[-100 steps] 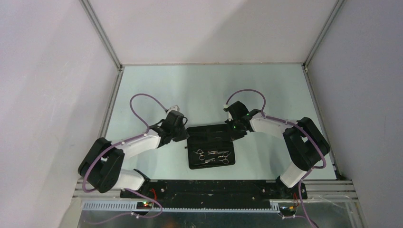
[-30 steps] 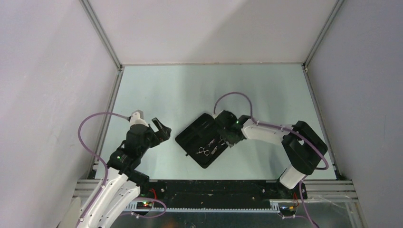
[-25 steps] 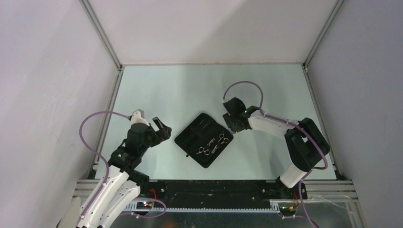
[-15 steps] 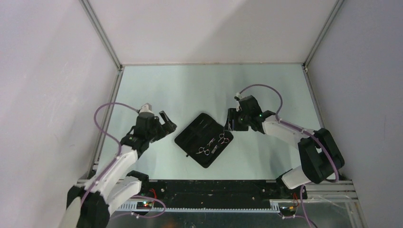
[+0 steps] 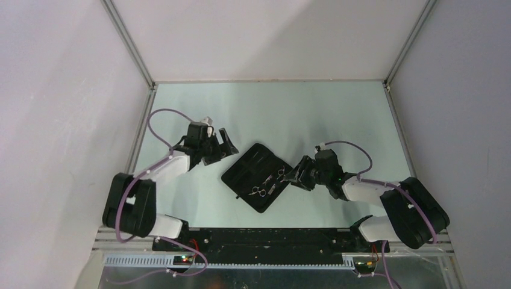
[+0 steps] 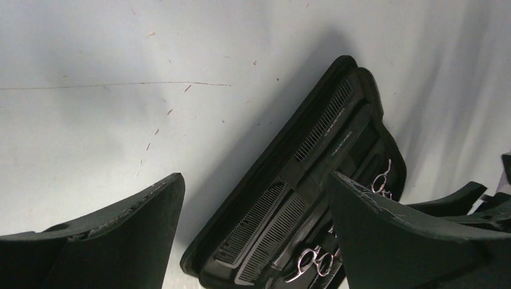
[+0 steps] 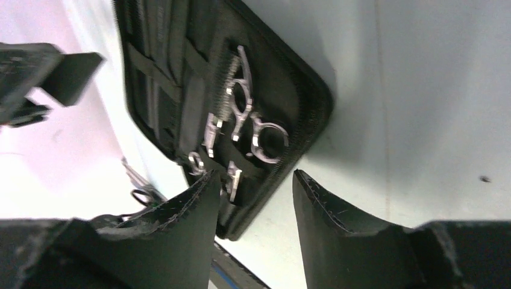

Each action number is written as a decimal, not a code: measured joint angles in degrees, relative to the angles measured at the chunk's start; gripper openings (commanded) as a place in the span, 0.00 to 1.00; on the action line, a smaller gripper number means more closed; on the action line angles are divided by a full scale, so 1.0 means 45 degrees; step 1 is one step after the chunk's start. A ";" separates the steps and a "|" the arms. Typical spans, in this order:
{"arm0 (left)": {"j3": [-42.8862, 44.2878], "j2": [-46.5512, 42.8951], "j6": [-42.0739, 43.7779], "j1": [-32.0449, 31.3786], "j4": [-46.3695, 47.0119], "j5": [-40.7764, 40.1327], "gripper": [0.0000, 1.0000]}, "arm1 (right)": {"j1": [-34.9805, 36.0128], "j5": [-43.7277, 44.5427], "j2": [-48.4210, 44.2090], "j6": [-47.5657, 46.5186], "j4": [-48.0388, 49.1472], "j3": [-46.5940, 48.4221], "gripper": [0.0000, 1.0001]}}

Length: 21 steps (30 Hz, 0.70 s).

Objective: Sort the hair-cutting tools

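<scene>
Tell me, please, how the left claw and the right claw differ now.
The left claw gapes wide; the right claw stands narrower. The left sits off the case's far-left edge, the right by its right corner. Both are open, empty and facing the case.

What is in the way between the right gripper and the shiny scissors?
Nothing visible is. The right gripper hangs open beside the open black case, and the scissors lie uncovered inside it, just past the case's rim.
</scene>
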 measured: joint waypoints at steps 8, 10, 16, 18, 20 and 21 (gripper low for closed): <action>0.0175 0.1914 0.0311 -0.0005 0.0199 0.1423 0.89 | 0.0170 0.0024 0.0593 0.1287 0.2069 -0.0223 0.46; 0.0185 0.2089 0.0306 -0.0015 0.0253 0.1807 0.89 | 0.0214 -0.0015 0.0840 0.1481 0.2424 -0.0253 0.46; 0.0233 0.2331 0.0291 -0.0204 0.0471 0.2540 0.85 | 0.0403 -0.0039 0.1433 0.1724 0.3070 -0.0282 0.46; 0.0228 0.2341 0.0272 -0.0355 0.0486 0.2701 0.84 | 0.0408 -0.0034 0.1525 0.1719 0.3118 -0.0291 0.46; 0.0214 0.2273 0.0257 -0.0529 0.0505 0.2783 0.82 | 0.0408 -0.0024 0.1535 0.1710 0.3128 -0.0306 0.47; 0.0180 0.2157 0.0228 -0.0588 0.0510 0.2788 0.81 | 0.0408 -0.0019 0.1535 0.1710 0.3128 -0.0306 0.47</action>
